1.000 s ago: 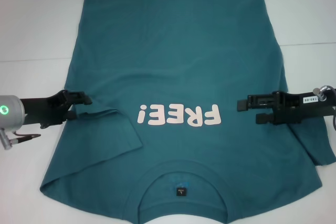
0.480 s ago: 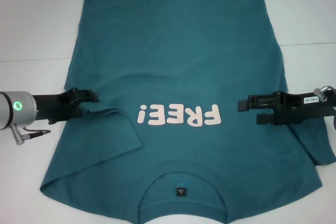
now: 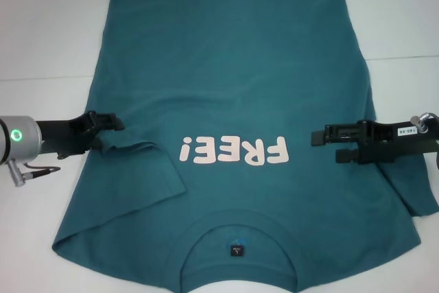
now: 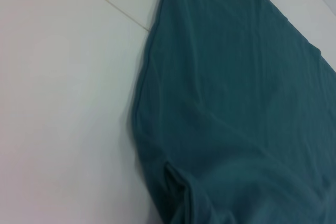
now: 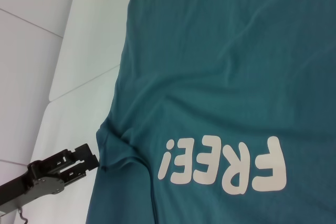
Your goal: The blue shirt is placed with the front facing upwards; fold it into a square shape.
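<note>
The blue shirt (image 3: pixel 226 87) lies flat on the white table, front up, its collar and dark neck label (image 3: pixel 236 250) nearest me. The pale "FREE!" lettering (image 3: pixel 233 150) reads upside down. The sleeve on my left (image 3: pixel 147 169) is folded inward over the body. My left gripper (image 3: pixel 110 128) hovers at the shirt's left edge beside that fold, open and holding nothing; it also shows in the right wrist view (image 5: pixel 94 160). My right gripper (image 3: pixel 326 145) sits open over the shirt's right side, next to the lettering. The left wrist view shows only the shirt's edge (image 4: pixel 236 103).
White table (image 3: pixel 48 32) surrounds the shirt, with a faint seam line (image 3: pixel 41 79) running across it on both sides. The right sleeve (image 3: pixel 418 204) spreads out past my right arm.
My left arm has rotated and shifted slightly at the shirt's left edge. The right arm and the shirt have not moved.
</note>
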You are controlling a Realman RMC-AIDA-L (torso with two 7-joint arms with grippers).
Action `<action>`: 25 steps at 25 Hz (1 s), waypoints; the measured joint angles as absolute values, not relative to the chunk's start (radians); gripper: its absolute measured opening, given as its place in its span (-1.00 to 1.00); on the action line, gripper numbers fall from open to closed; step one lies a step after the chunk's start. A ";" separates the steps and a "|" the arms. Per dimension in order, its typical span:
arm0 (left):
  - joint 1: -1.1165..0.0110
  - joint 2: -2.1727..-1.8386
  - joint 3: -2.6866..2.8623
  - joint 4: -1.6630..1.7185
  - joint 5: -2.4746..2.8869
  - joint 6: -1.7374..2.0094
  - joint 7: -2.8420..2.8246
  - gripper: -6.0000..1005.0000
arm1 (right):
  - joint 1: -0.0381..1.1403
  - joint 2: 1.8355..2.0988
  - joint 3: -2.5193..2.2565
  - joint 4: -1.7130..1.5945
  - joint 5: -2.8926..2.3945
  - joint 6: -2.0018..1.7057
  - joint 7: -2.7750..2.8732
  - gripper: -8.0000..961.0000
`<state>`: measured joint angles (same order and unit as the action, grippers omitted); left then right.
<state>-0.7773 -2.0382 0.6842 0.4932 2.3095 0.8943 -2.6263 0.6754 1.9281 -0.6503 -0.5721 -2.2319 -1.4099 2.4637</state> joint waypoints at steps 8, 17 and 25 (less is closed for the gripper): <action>-0.774 -2.037 0.683 0.492 2.335 0.886 -2.643 0.19 | 0.675 1.928 -0.650 -0.572 -2.232 -1.410 2.464 0.88; -0.775 -2.041 0.684 0.485 2.356 0.878 -2.643 0.18 | 0.675 1.928 -0.650 -0.571 -2.232 -1.410 2.464 0.88; -0.797 -2.045 0.684 0.467 2.356 0.870 -2.634 0.17 | 0.675 1.928 -0.650 -0.570 -2.229 -1.411 2.464 0.88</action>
<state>-0.7971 -2.0447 0.6843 0.4667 2.3563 0.8700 -2.6340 0.6750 1.9281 -0.6504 -0.5704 -2.2292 -1.4113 2.4636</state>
